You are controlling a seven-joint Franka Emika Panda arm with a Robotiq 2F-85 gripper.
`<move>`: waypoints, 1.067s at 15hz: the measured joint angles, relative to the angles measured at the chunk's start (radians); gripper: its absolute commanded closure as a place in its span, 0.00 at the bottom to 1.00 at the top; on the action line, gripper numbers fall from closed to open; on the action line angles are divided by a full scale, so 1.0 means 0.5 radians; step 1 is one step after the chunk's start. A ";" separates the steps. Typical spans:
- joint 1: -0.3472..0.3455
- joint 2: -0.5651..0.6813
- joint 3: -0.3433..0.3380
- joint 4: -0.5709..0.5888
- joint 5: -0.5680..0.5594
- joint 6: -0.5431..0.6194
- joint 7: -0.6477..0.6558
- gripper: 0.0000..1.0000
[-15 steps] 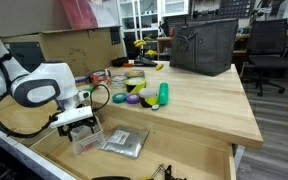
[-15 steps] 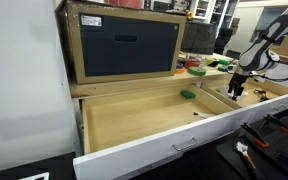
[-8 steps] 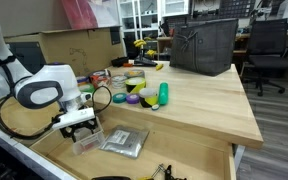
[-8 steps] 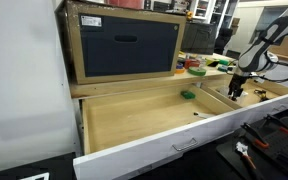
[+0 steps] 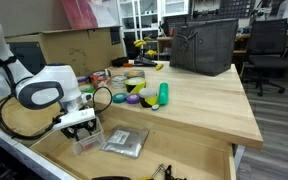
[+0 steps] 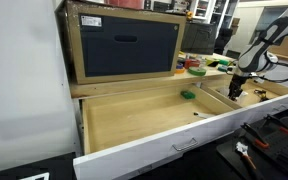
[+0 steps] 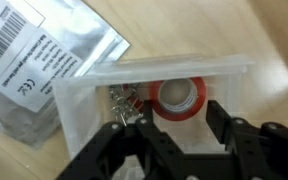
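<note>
My gripper [image 7: 176,126] is open and hangs just above a clear plastic box [image 7: 84,108] lying in the open drawer. The box holds a red tape roll [image 7: 179,98] between my fingertips and some small metal parts [image 7: 124,103] at its left. A silver anti-static bag [image 7: 39,60] with a barcode label lies beside the box. In both exterior views the gripper [image 5: 81,128] [image 6: 235,92] is low inside the drawer, over the box [image 5: 87,141] and next to the bag [image 5: 122,142].
The wooden tabletop [image 5: 204,105] behind the drawer carries a green cylinder [image 5: 163,95], a purple piece [image 5: 133,99], a yellow roll [image 5: 136,84] and a dark grey felt bag [image 5: 202,45]. A green object [image 6: 187,95] lies in the wide drawer [image 6: 144,120]. A cardboard box [image 5: 74,45] stands behind.
</note>
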State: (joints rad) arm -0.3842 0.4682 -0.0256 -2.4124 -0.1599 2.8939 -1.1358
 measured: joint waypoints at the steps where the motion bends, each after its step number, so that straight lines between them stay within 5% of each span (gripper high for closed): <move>1: 0.000 0.000 -0.001 0.000 -0.002 0.000 0.000 0.62; 3: 0.000 0.000 -0.002 0.000 -0.008 0.000 0.000 0.58; 9: 0.000 -0.004 -0.005 0.009 -0.046 0.002 0.000 1.00; 14: -0.003 -0.009 -0.007 0.013 -0.049 0.002 0.000 1.00; 16: -0.003 -0.020 -0.007 0.012 -0.053 0.002 0.000 0.72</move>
State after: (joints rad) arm -0.3857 0.4582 -0.0292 -2.4062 -0.1863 2.8949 -1.1359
